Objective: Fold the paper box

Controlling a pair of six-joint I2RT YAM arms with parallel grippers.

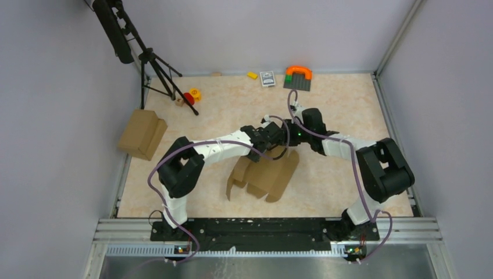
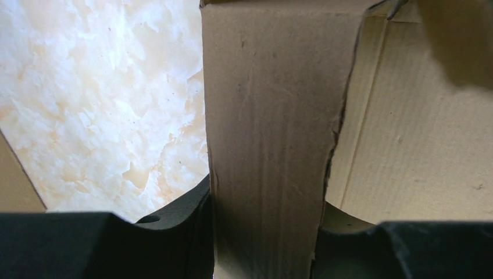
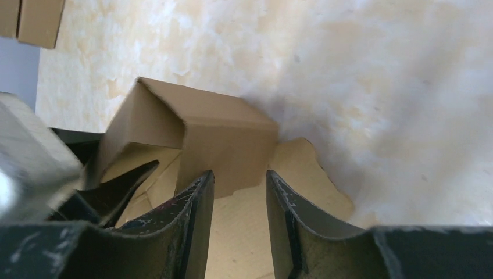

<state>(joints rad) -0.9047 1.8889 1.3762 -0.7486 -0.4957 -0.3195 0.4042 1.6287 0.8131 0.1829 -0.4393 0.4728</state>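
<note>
On the table [image 1: 349, 104], the paper box [image 1: 264, 174] lies at centre, just nearward of both grippers: plain brown, partly flat, flaps splayed, long axis roughly left-right. The left gripper [image 2: 264, 232] is nearer, with a raised panel filling its gap — whether it is pressing cannot be told. The right gripper [image 3: 239, 192] is slightly parted and empty — just short of an upright fold.

light bright, even | shadows soft | right wrist view partly blurred
</note>
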